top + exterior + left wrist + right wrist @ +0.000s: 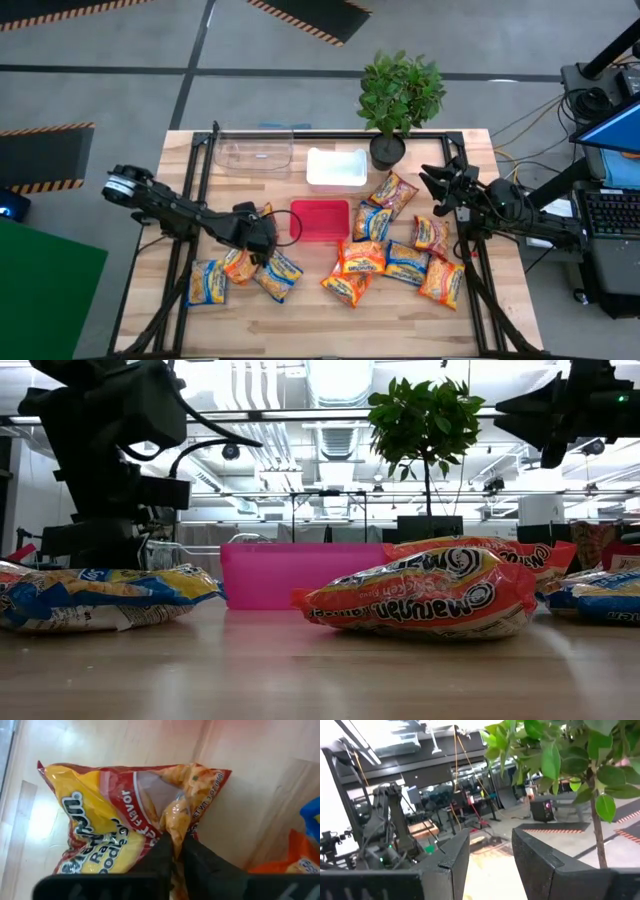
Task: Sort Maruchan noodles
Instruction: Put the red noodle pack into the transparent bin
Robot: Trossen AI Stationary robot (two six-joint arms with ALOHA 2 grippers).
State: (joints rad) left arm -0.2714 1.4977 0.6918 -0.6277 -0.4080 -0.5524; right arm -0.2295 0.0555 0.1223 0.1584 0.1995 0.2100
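A red-and-yellow Maruchan noodle packet [110,810] lies flat on the wooden table, just left of the red tray [320,222]. My left gripper [176,845] is on it, shut, tipped steeply down [264,238]. Three more packets [240,266] lie near it toward the near edge. Several orange and blue-and-yellow packets [390,262] are strewn at the right. My right gripper [438,190] hangs open and high at the right, over the table, touching nothing. My left gripper pinches a bunched ridge of the packet's crinkled wrapper [176,817] between its two fingers, at the packet's side nearest the fingers. The fingers come from above, slanting down. The wrapper is puckered up at the pinch; the rest of the packet lies on the table.
A clear tray [254,152] and a white tray [336,168] stand at the far side, and a potted plant [400,95] stands at the far right by my right gripper. Black frame rails run along the table's left and right edges.
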